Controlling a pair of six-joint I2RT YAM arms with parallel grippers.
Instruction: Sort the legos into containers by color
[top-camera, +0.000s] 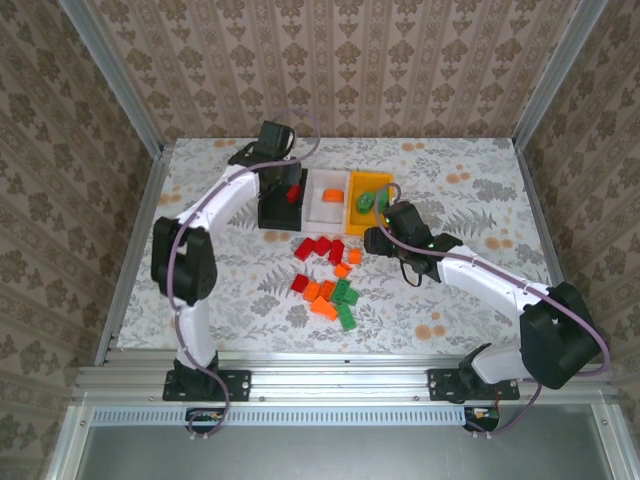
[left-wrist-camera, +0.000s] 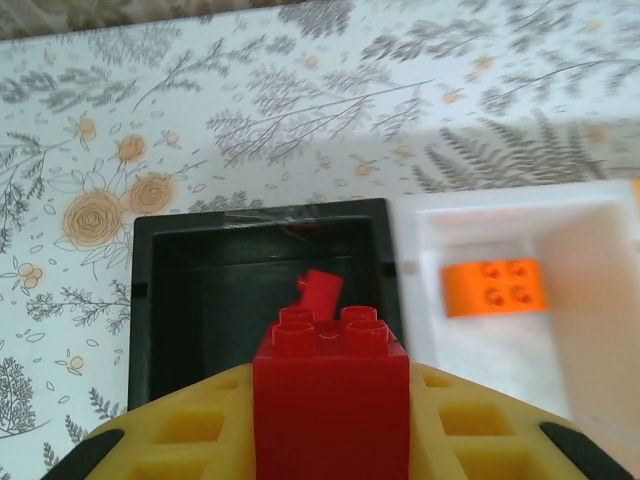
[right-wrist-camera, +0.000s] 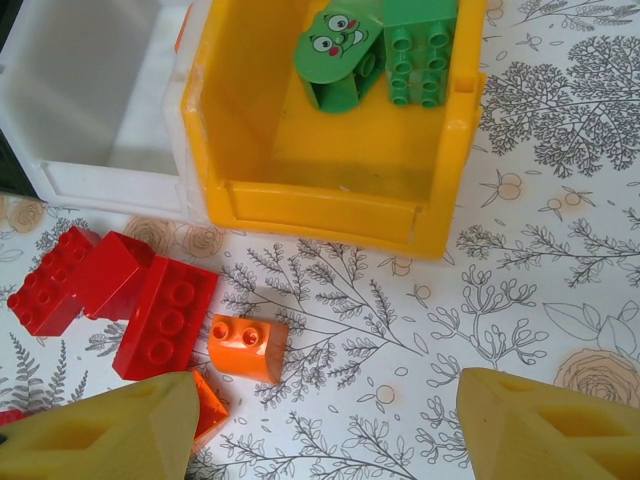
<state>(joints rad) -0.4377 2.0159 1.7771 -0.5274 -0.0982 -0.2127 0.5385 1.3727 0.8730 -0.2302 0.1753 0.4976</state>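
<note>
My left gripper is shut on a red brick and holds it over the black bin, where a smaller red piece lies. The white bin beside it holds an orange brick. My right gripper hangs open over the table just in front of the yellow bin, which holds a green face piece and a green brick. An orange brick and red bricks lie left of it. In the top view the left gripper is above the black bin.
A loose pile of red, orange and green bricks lies mid-table, in front of the three bins standing in a row. Aluminium rails frame the floral tabletop, which is bare to the left and right of the pile.
</note>
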